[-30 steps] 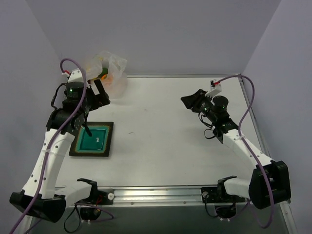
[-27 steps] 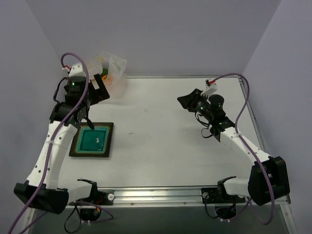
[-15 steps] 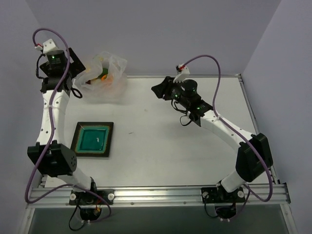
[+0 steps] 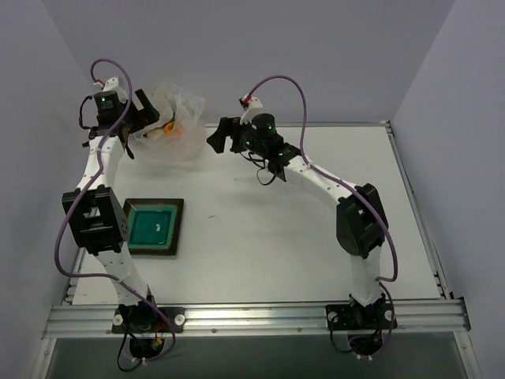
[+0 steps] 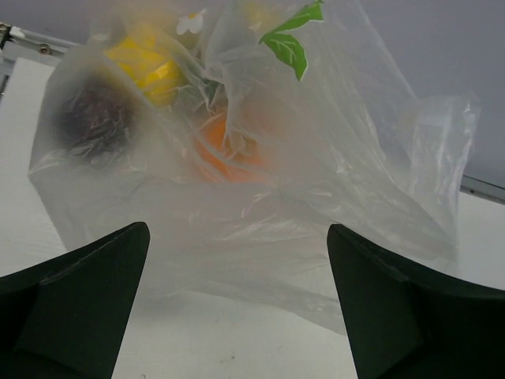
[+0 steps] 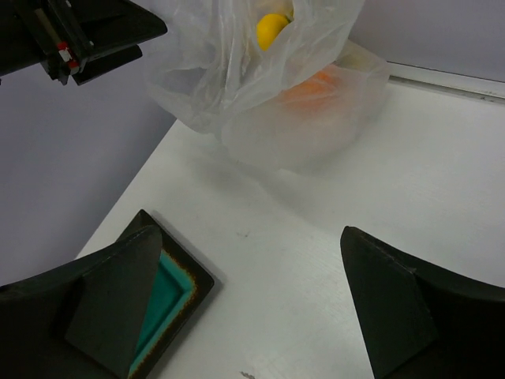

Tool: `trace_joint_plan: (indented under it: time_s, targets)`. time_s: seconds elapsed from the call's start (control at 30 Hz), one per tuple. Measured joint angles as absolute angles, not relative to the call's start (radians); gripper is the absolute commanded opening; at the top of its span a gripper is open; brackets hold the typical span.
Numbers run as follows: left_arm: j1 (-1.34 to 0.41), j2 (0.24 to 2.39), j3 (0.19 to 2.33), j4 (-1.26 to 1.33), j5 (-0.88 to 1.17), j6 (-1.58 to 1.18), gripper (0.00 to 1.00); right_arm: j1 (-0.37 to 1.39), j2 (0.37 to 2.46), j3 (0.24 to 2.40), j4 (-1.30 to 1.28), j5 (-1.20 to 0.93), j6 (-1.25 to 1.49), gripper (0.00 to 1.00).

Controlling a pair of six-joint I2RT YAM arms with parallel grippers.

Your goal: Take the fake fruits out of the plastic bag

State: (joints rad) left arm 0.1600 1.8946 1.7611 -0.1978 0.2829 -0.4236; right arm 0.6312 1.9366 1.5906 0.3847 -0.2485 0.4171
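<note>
Plastic bag [image 5: 355, 158] lies just ahead of left gripper [image 5: 237, 229].

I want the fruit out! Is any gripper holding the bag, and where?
Nothing is held. The left gripper and right gripper are both open near the bag.

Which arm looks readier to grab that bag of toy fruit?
Left, probably. Its open left gripper faces the plastic bag up close; the open right gripper hangs farther back.
</note>
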Motion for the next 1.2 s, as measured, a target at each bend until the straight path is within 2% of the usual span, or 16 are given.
trace_joint_plan:
  time_s: [0.27,0.5,0.6,0.63,0.67,0.7,0.73,0.77,0.8,0.87,1.03,1.13,1.17,1.2]
  targets:
    - [0.167,1.958,1.815,-0.139,0.395,-0.424,0.94,0.648,2.260,1.988,0.345,-0.313,0.415,1.00]
    - [0.173,2.016,1.828,-0.108,0.441,-0.451,0.94,0.665,2.585,2.381,0.366,-0.286,0.479,1.00]
    - [0.173,2.018,1.813,-0.091,0.460,-0.471,0.95,0.674,2.698,2.488,0.430,-0.249,0.527,0.79]
    - [0.173,2.017,1.809,-0.083,0.466,-0.477,0.86,0.677,2.726,2.507,0.454,-0.236,0.542,0.66]
    - [0.173,2.017,1.803,-0.074,0.472,-0.485,0.70,0.680,2.749,2.519,0.476,-0.225,0.553,0.30]
    - [0.173,2.018,1.797,-0.064,0.475,-0.493,0.50,0.683,2.765,2.523,0.495,-0.213,0.562,0.18]
    - [0.173,2.018,1.790,-0.054,0.477,-0.502,0.16,0.687,2.780,2.523,0.514,-0.203,0.576,0.04]
    - [0.173,2.018,1.784,-0.048,0.477,-0.508,0.04,0.689,2.785,2.521,0.520,-0.195,0.580,0.00]
    - [0.173,2.018,1.780,-0.044,0.478,-0.506,0.03,0.690,2.786,2.511,0.529,-0.190,0.585,0.00]
    - [0.173,2.018,1.771,-0.041,0.471,-0.506,0.02,0.694,2.766,2.457,0.570,-0.184,0.582,0.00]
    - [0.173,1.982,1.723,-0.061,0.392,-0.498,0.02,0.695,2.539,2.033,0.653,-0.171,0.569,0.00]
    - [0.177,1.921,1.677,-0.087,0.349,-0.494,0.03,0.695,2.422,1.881,0.671,-0.176,0.568,0.00]
    - [0.179,1.895,1.664,-0.092,0.342,-0.490,0.08,0.694,2.398,1.865,0.674,-0.182,0.569,0.00]
    - [0.180,1.866,1.650,-0.097,0.338,-0.482,0.38,0.694,2.377,1.857,0.681,-0.189,0.568,0.00]
